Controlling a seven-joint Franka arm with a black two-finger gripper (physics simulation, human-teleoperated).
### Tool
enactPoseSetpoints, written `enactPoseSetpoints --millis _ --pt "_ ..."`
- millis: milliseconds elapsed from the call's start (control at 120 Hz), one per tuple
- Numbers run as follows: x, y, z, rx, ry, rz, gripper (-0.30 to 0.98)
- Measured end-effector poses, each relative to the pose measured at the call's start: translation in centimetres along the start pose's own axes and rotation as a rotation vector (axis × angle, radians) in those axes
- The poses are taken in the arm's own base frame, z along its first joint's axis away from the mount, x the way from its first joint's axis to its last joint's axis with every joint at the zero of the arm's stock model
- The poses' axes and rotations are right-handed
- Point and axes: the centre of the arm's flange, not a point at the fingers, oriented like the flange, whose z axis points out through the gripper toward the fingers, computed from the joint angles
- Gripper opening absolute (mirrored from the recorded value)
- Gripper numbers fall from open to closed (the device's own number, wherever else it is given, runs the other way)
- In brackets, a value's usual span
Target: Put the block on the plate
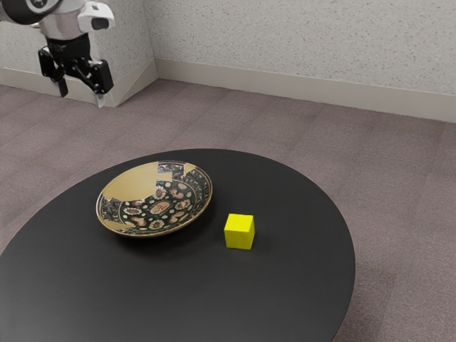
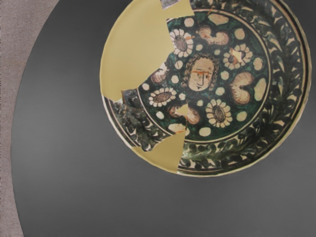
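Observation:
My gripper (image 1: 80, 98) hangs high at the exterior view's upper left, above and apart from the table, its two fingers spread wide with nothing between them. The patterned plate (image 1: 160, 203), a shallow bowl shape with plain tan patches, rests on the table. To the exterior view's right of it, a small yellow block (image 1: 239, 231) sits directly on the tabletop, a short gap from the rim. In the wrist view the plate (image 2: 212, 84) lies below my hand, showing a painted face, flowers and a leafy border.
The round black table (image 1: 285, 285) has a curved edge, which also shows in the wrist view beside carpet (image 2: 9, 98). Purplish-grey floor (image 1: 285, 135) surrounds the table, and a speckled wall (image 1: 306, 43) with a pale baseboard stands behind.

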Motion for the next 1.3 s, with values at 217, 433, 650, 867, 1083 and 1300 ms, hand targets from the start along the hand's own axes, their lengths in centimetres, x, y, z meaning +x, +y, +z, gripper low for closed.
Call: enactPoseSetpoints --millis 217,433,650,867,1083,1300 --pt "0.1 0.2 -0.1 0.005 0.006 -0.012 0.69" --pt "2.8 3.3 5.6 0.006 -0.092 0.003 0.69" --pt "4.2 13.1 13.7 -0.064 -0.152 0.044 0.69" --pt "6.6 21.2 21.8 -0.106 -0.164 0.032 0.69" --pt "8.7 26.1 27.2 -0.165 -0.142 -0.027 0.69" --pt "10.0 28.8 29.8 -0.182 -0.122 -0.065 0.69"
